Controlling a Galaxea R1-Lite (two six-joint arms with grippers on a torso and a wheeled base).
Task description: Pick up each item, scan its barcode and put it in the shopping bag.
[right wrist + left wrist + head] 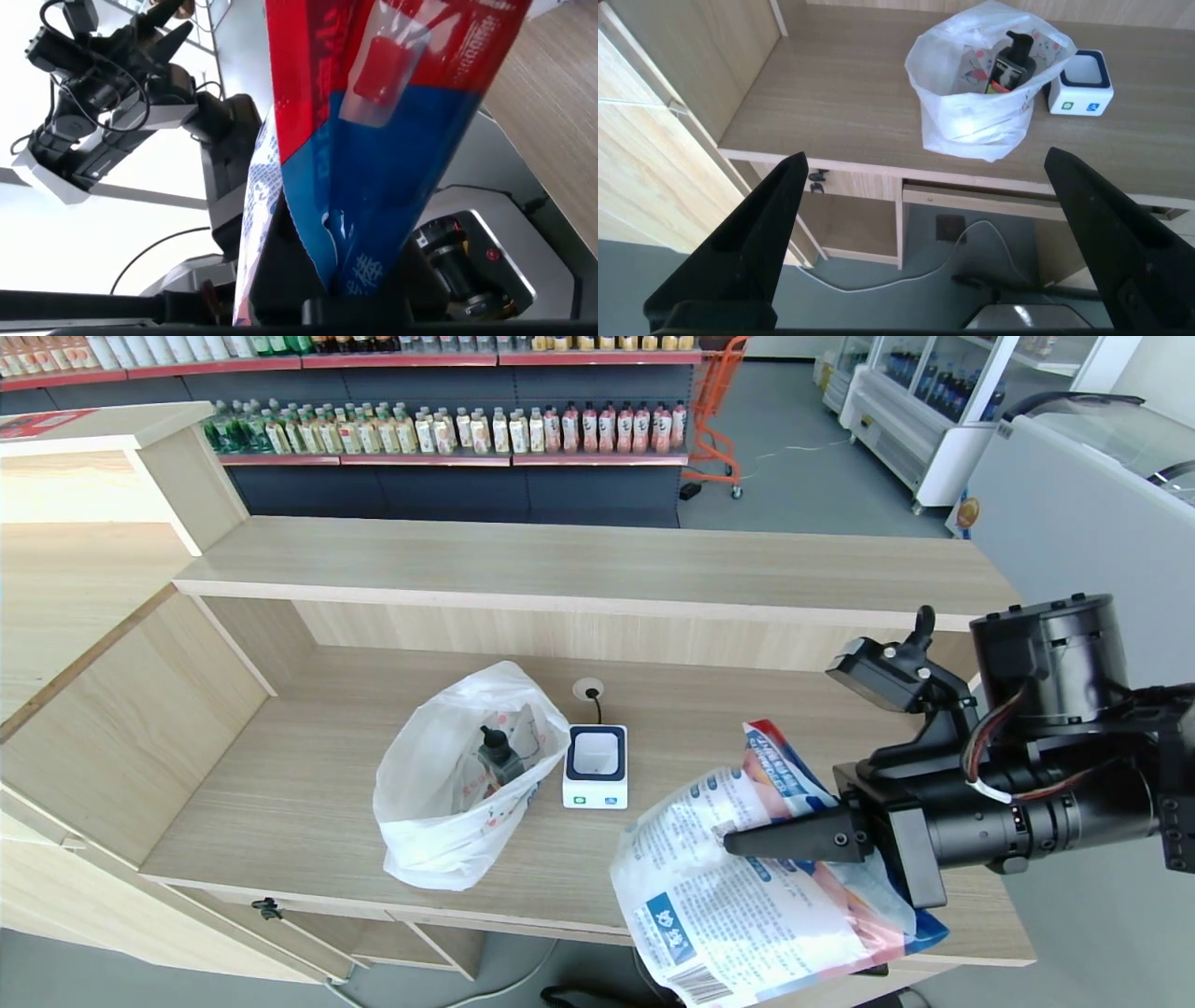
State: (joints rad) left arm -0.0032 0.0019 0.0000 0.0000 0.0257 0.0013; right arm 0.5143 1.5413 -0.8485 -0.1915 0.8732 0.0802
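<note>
A white plastic shopping bag [439,812] stands open on the wooden counter [308,793], with a dark pump bottle [499,756] upright inside it. Just right of the bag sits the white scanner [595,767] with its dark-framed window facing up. My right gripper [752,845] is shut on a large white, blue and red refill pouch [738,915], held above the counter's front right edge, barcode [700,982] at its low end. The pouch [392,140] hangs from the right gripper [355,303]. My left gripper [926,168] is open, off the counter's front edge, short of the bag [980,103] and scanner [1080,86].
A round cable grommet [588,689] lies behind the scanner. A raised wooden ledge [579,569] runs along the back and a side wall [121,728] closes the left. A drawer front [971,198] sits under the counter. Drink shelves and freezers stand beyond.
</note>
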